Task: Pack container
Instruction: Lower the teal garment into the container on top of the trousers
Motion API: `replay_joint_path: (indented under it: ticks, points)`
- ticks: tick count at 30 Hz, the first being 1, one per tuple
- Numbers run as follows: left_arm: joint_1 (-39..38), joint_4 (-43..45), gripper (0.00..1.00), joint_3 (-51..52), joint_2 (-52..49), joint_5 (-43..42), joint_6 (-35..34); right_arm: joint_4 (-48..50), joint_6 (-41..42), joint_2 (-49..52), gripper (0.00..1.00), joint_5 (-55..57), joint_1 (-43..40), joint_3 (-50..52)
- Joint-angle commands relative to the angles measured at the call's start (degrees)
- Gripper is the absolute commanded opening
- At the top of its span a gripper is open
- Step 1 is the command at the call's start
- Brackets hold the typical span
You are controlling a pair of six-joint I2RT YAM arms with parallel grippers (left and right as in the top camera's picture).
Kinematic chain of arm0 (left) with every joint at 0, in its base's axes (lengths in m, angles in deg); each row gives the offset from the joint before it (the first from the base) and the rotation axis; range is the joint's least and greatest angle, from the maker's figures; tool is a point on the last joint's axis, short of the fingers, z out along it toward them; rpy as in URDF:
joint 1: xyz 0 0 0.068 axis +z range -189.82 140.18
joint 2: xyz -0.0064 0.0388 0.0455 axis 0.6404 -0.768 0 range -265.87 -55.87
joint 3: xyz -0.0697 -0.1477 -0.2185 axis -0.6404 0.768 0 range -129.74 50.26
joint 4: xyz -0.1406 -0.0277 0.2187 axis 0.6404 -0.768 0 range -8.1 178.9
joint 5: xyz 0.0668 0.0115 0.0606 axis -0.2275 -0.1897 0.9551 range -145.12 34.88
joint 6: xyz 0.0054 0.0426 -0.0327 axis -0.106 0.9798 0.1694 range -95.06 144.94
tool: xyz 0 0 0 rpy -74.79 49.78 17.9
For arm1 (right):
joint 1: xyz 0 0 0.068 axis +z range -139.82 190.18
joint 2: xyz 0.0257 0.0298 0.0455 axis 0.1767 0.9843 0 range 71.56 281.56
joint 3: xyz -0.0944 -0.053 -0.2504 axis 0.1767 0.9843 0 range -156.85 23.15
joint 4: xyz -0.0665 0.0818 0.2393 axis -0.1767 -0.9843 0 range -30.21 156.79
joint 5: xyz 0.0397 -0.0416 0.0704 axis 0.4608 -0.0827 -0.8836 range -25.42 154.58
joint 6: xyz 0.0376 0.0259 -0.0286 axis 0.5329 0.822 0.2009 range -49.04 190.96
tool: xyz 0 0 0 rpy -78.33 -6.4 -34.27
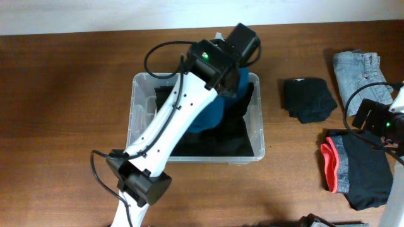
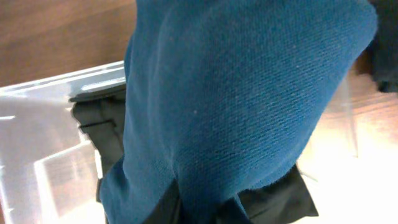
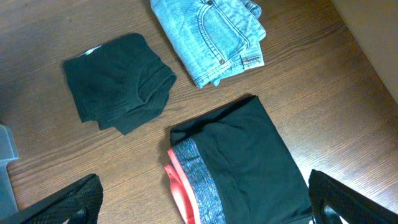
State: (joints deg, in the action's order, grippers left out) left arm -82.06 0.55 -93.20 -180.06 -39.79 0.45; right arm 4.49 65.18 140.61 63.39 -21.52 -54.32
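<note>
Right now the left arm (image 1: 177,120) is reaching over the container (image 1: 140,116), which is sitting in the middle of the table (image 1: 63,94). A blue cloth (image 2: 236,106) is in the left claw, and I can tell it is gripping. On the right, the right claw (image 3: 202,202) is hanging wide open over black shorts (image 3: 249,155).

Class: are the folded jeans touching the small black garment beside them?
Apart. The right wrist view shows a clear gap between the jeans and the black garment.

Right hand (image 3: 205,208), fingers (image 3: 68,199) wide apart, over folded jeans (image 3: 211,37), dark garment (image 3: 118,81), red-trimmed black shorts (image 3: 249,162) on table (image 3: 323,81)
</note>
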Motion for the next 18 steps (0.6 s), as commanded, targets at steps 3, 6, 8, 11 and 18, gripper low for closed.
replay_joint_path:
  ticks: [3,6,8,11,18]
  points:
    - [-1.9,1.2,0.4,-0.2,1.6,1.5,-0.7,0.2,0.5,-0.2,0.98,-0.1,-0.2,-0.5]
    - [-1.9,1.1,0.4,-0.2,1.6,1.7,-0.7,0.2,0.5,-0.2,0.98,-0.1,-0.2,-0.5]
    - [-1.9,1.1,0.4,-0.2,1.6,2.3,-0.7,0.2,0.5,-0.2,0.98,-0.1,-0.2,-0.5]
    - [-1.9,1.2,0.4,-0.2,1.6,4.1,0.1,0.2,0.5,-0.2,0.98,-0.1,-0.2,-0.5]
    - [-1.9,1.2,0.4,-0.2,1.6,7.6,0.1,0.2,0.5,-0.2,0.98,-0.1,-0.2,-0.5]
